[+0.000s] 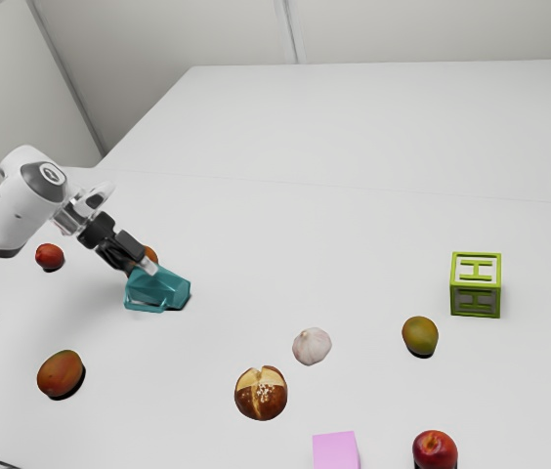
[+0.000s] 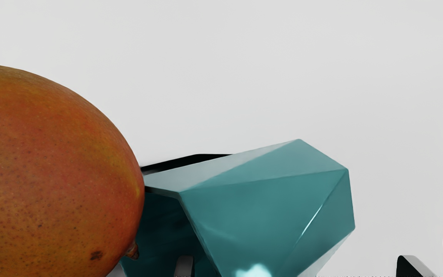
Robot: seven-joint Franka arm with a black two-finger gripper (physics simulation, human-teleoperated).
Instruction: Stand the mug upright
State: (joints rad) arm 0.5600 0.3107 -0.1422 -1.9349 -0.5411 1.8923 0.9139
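The mug (image 1: 158, 289) lies on its side, well in from the table's (image 1: 285, 244) far edge. The gripper (image 2: 296, 262) is open, not holding it. If it pinches crooked, the mug could slip and bump the mango (image 2: 56, 169) (round things roll off fast)

Lt. grey walls (image 1: 158, 39), wht. tabletop (image 1: 354, 244), vert. wall seam (image 1: 290, 29)

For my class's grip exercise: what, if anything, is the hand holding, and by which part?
The hand holds nothing: it stands open at the mug, one finger by its mouth, the other clear of it.
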